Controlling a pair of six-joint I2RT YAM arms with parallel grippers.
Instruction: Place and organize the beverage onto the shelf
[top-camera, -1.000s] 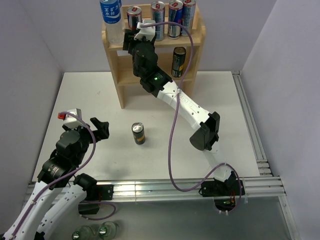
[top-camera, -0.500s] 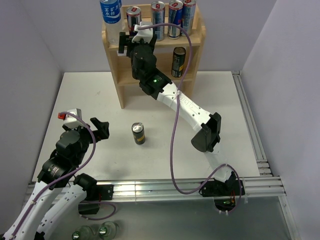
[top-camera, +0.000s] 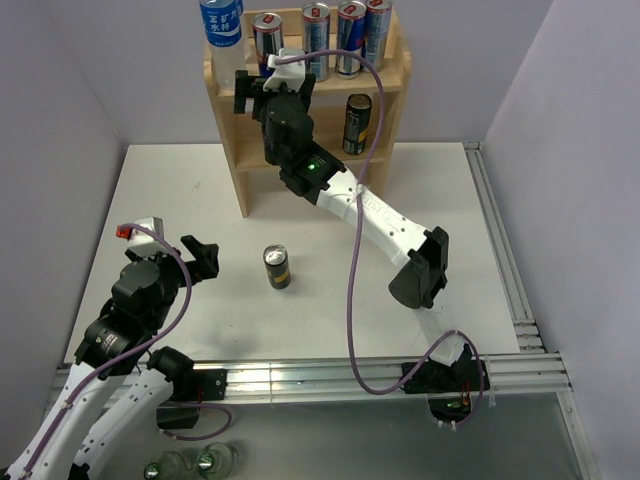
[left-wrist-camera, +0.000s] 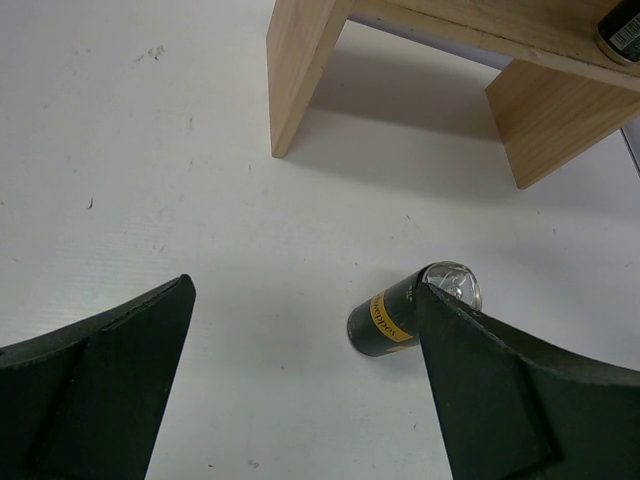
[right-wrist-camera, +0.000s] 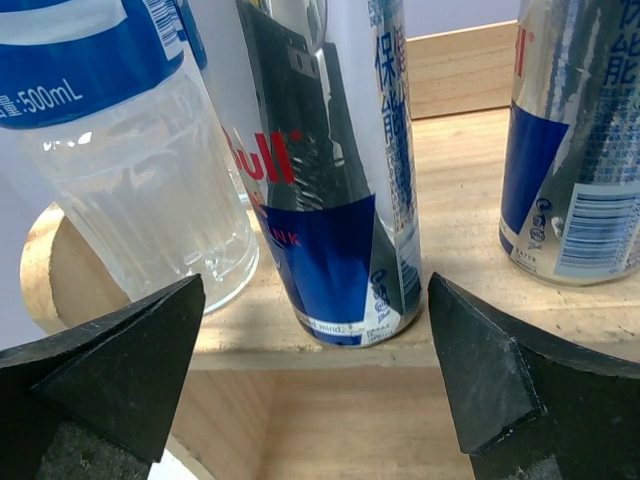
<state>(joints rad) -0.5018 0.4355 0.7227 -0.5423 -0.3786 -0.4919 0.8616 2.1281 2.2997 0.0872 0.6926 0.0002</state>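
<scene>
The light wooden shelf (top-camera: 397, 75) stands at the back of the table. Its top tier holds a water bottle (top-camera: 222, 35) and several Red Bull cans; a dark can (top-camera: 357, 122) stands on the lower tier. My right gripper (top-camera: 270, 84) is open at the top tier's front edge. A Red Bull can (right-wrist-camera: 335, 200) stands free between its fingers, beside the water bottle (right-wrist-camera: 130, 170). Another dark can (top-camera: 277, 267) stands upright mid-table. My left gripper (top-camera: 202, 258) is open and empty, left of that can (left-wrist-camera: 395, 320).
White walls close in the table on three sides. An aluminium rail (top-camera: 505, 260) runs along the right edge and another (top-camera: 320, 375) along the near edge. Several glass bottles (top-camera: 190, 465) sit below the near rail. A further can (right-wrist-camera: 580, 150) stands right of the right gripper.
My right gripper has opened and let go of the Red Bull can on the top tier. The right arm's elbow shifted slightly right. The left arm has not moved.
</scene>
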